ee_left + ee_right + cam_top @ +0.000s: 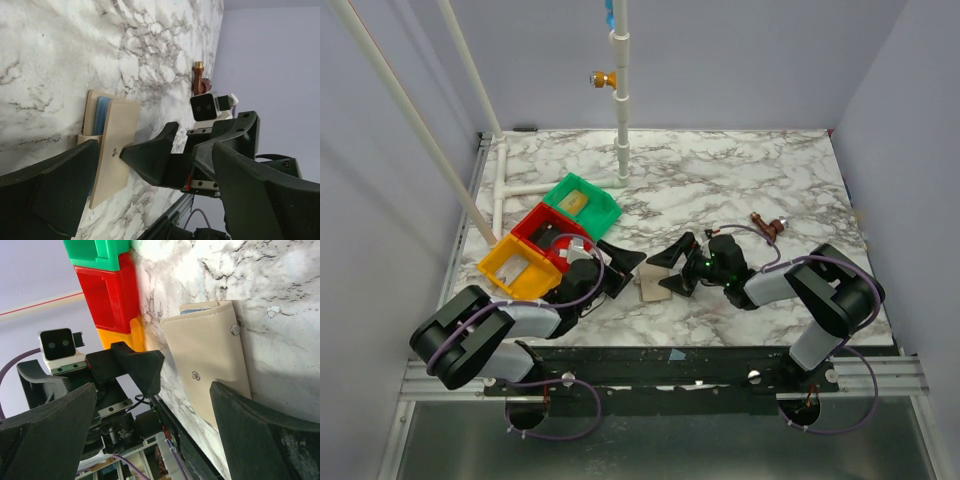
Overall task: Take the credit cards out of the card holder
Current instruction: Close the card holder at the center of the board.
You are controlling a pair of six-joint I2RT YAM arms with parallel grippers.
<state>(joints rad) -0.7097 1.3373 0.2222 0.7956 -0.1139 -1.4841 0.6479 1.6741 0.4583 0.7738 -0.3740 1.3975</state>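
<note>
The tan card holder (pixel 649 288) lies on the marble between my two grippers, stud side up, its near flap slightly raised. In the left wrist view (pixel 118 145) a grey-blue layer (pixel 102 114) shows in its open end; I cannot tell cards inside from lining. It also shows in the right wrist view (pixel 210 352). My left gripper (pixel 623 270) is open and empty just left of it. My right gripper (pixel 670 270) is open, one finger (pixel 265 435) over the holder's far end, the other off its side. A tan-gold card (pixel 576 201) lies in the green tray (pixel 603 210).
Red tray (pixel 536 226) and orange tray (pixel 500 272) stand left of the left gripper, beside the green one. A small brown object (pixel 768 226) lies at the right. A white pipe post (pixel 621 120) stands at the back. The table's front edge is near the holder.
</note>
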